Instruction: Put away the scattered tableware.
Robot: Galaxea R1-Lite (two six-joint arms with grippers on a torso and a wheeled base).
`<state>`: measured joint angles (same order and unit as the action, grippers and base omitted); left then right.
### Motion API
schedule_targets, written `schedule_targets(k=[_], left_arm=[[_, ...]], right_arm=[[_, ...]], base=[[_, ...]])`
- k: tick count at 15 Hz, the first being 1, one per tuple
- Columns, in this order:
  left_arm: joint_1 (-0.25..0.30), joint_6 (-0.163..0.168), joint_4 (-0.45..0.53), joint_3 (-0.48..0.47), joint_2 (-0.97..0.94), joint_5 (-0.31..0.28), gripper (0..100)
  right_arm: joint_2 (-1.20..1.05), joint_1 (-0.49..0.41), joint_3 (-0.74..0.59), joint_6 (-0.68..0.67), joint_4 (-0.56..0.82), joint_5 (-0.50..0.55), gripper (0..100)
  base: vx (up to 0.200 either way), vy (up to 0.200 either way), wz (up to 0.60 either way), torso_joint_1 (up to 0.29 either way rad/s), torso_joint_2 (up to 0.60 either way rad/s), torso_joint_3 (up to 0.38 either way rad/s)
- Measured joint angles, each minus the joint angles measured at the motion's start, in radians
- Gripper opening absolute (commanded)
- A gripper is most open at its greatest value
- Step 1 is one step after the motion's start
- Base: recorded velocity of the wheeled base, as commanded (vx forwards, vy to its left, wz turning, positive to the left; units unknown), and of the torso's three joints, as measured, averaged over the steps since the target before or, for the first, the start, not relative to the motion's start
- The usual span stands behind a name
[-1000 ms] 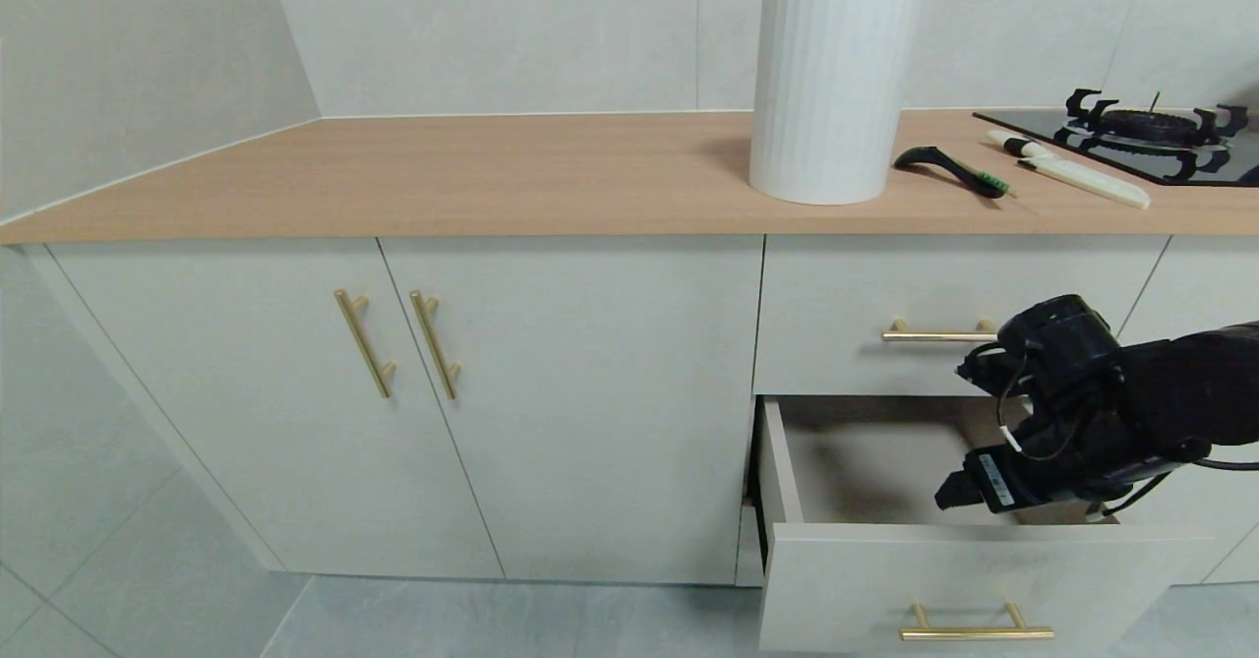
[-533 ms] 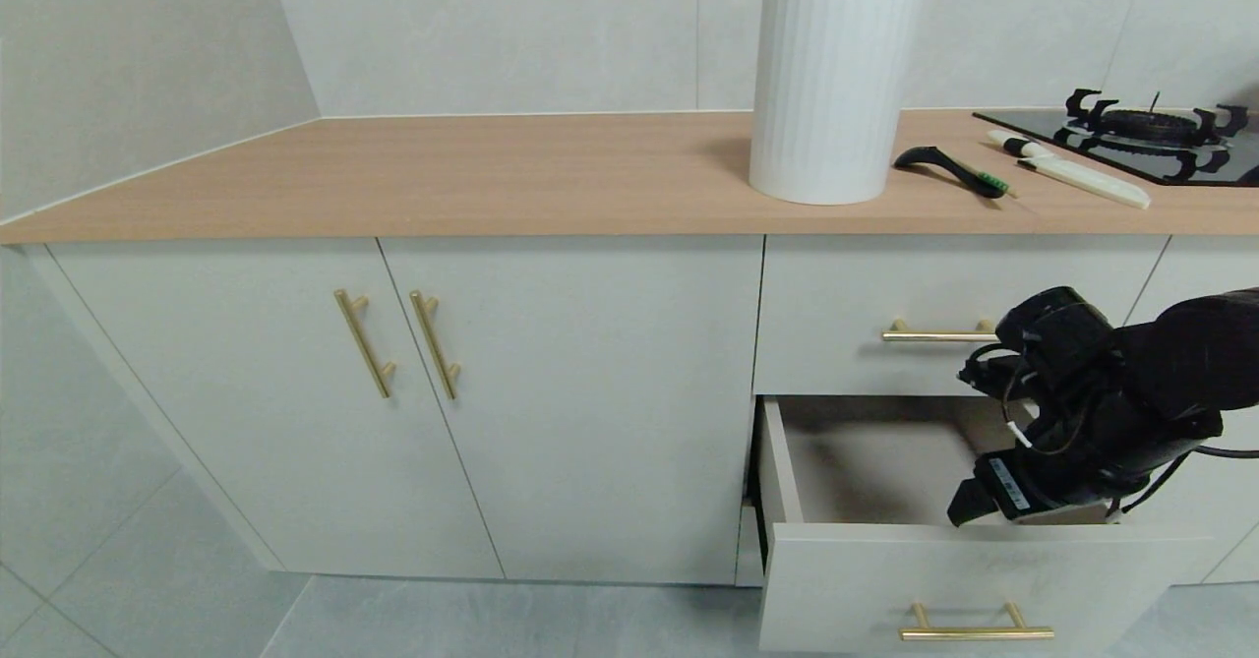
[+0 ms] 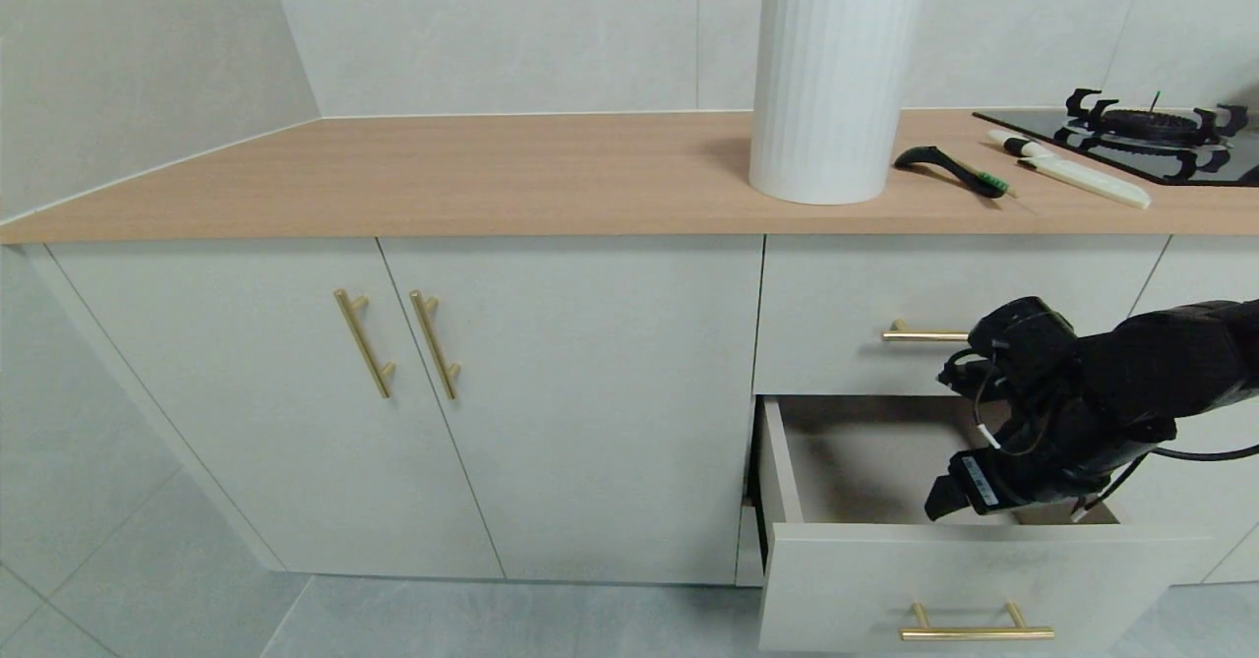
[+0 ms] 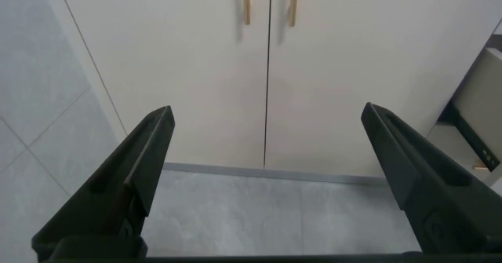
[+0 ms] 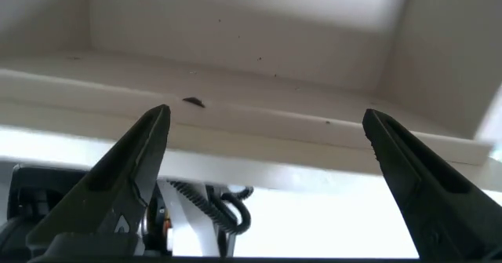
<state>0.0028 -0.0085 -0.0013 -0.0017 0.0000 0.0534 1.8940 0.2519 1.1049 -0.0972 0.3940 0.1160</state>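
On the wooden counter (image 3: 443,171) a black-handled peeler with a green tip (image 3: 949,168) lies beside a white knife (image 3: 1067,168), both to the right of a tall white ribbed container (image 3: 831,88). Below them the lower drawer (image 3: 782,461) is pulled out. My right gripper (image 3: 939,503) hangs over the drawer's front right part, pointing down into it. In the right wrist view that gripper (image 5: 267,112) is open with nothing between its fingers, facing the drawer's pale inner wall (image 5: 235,27). My left gripper (image 4: 267,114) is open and holds nothing, low before the double cabinet doors (image 4: 267,59).
A black gas hob (image 3: 1151,132) sits at the counter's far right. The upper drawer with its gold handle (image 3: 925,335) is shut, just above my right arm. Two cabinet doors with gold handles (image 3: 398,343) stand shut on the left. Grey floor tiles (image 4: 259,216) lie below.
My right arm dipped toward the drawer front, then shifted left over the open drawer. The counter items have not moved.
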Motion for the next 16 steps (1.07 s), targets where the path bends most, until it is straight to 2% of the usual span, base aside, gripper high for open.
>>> schedule_targets(k=[5, 8, 16], left_arm=[[0.0, 0.0, 0.0, 0.0, 0.0, 0.0, 100], [0.0, 0.0, -0.001, 0.0, 0.0, 0.0, 100], [0.0, 0.0, 0.0, 0.0, 0.0, 0.0, 100]], right_arm=[[0.03, 0.008, 0.005, -0.006, 0.045, -0.005, 100], [0.03, 0.009, 0.03, 0.005, 0.213, -0.01, 100], [0.028, 0.049, 0.021, 0.068, 0.427, -0.009, 100]], base=[[0.0, 0.0, 0.0, 0.0, 0.0, 0.0], [0.0, 0.0, 0.0, 0.0, 0.0, 0.0], [0.0, 0.0, 0.0, 0.0, 0.0, 0.0]])
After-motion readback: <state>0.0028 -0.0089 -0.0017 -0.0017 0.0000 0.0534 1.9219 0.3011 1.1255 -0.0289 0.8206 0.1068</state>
